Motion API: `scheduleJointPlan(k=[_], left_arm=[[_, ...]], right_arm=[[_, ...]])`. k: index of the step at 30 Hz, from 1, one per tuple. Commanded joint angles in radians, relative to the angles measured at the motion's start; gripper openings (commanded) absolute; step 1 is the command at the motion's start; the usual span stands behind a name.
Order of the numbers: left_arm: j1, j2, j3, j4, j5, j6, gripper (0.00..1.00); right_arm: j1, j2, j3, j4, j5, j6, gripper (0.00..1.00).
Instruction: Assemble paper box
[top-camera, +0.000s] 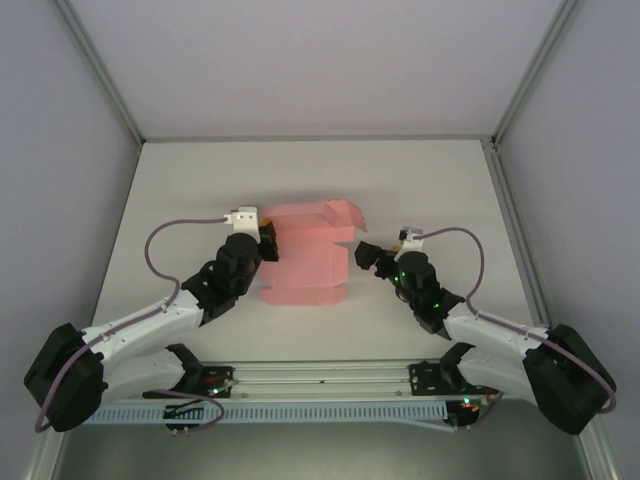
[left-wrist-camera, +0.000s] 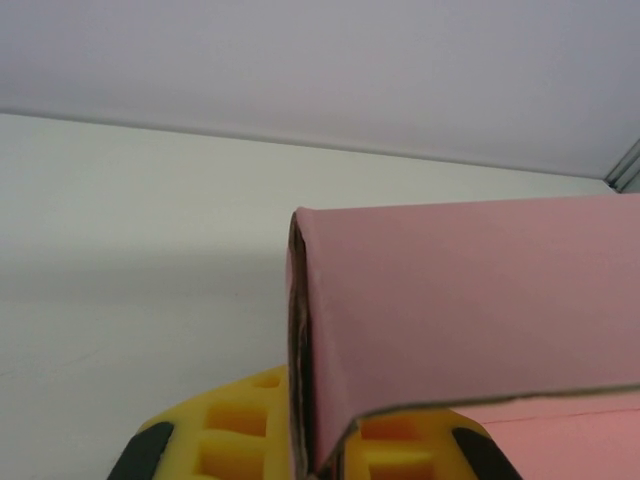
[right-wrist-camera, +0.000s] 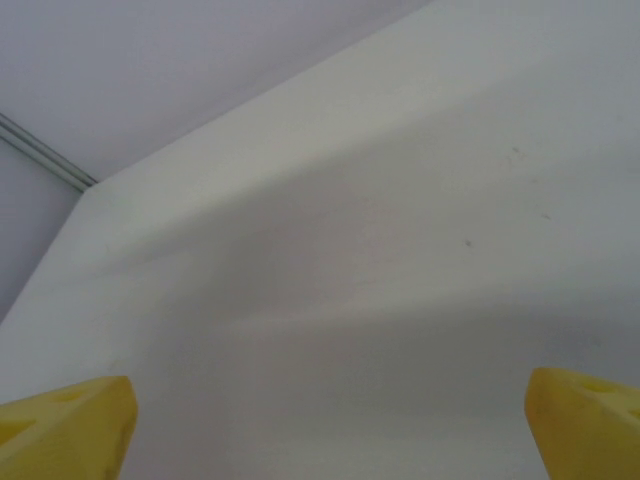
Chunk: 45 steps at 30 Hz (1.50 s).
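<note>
Left jaws and right jaws, top view: the left jaws are clamped on the left edge of the pink paper box (top-camera: 305, 265). The box lies near the middle of the white desk (top-camera: 200, 180) as a partly folded sheet, with one flap (top-camera: 342, 215) at its far right corner standing up. The right jaws are spread wide just beside the sheet's right edge; they do not touch it.

Left wrist view — the paper box (left-wrist-camera: 470, 300) rises as a folded pink panel. Its near edge runs down between the two yellow fingers (left-wrist-camera: 235, 435), which are pressed together on it. The white desk (left-wrist-camera: 130, 250) lies beyond.

Right wrist view — two yellow fingertips (right-wrist-camera: 65, 425) sit at the lower corners, far apart and holding nothing, with the white desk (right-wrist-camera: 350, 300) between them.
</note>
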Motion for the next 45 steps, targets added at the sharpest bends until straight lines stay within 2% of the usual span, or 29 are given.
scheduleJointPlan(k=[1,8,16,18,22,27,33,35,39,45], left_arm=[[0.004,-0.016,0.020,-0.004,0.009,-0.012,0.00],[0.005,-0.007,0.020,0.000,0.008,-0.017,0.00],[0.006,0.010,0.024,0.011,0.031,-0.014,0.00],[0.006,0.013,0.025,0.014,0.039,-0.011,0.00],[0.005,0.007,0.017,0.020,0.046,0.007,0.00],[0.006,0.013,0.015,0.024,0.045,0.021,0.00],[0.006,0.031,0.022,0.036,0.068,0.019,0.00],[0.004,0.035,0.023,0.035,0.075,0.025,0.00],[0.005,0.035,0.022,0.031,0.078,0.022,0.00],[0.006,0.044,0.023,0.046,0.086,0.006,0.00]], right_arm=[[-0.005,0.051,0.073,0.108,-0.070,-0.062,1.00],[-0.003,0.104,0.119,0.145,-0.165,-0.089,1.00],[-0.002,0.166,0.212,0.017,-0.239,-0.202,1.00],[-0.002,0.181,0.259,-0.072,-0.220,-0.247,1.00],[0.001,0.165,0.350,-0.276,-0.096,-0.355,1.00],[0.000,0.098,0.391,-0.405,0.023,-0.457,1.00],[0.001,0.096,0.399,-0.378,-0.127,-0.506,1.00],[0.001,0.115,0.411,-0.384,-0.133,-0.518,1.00],[0.002,0.135,0.435,-0.392,-0.063,-0.529,1.00],[0.023,0.183,0.428,-0.307,-0.146,-0.539,1.00]])
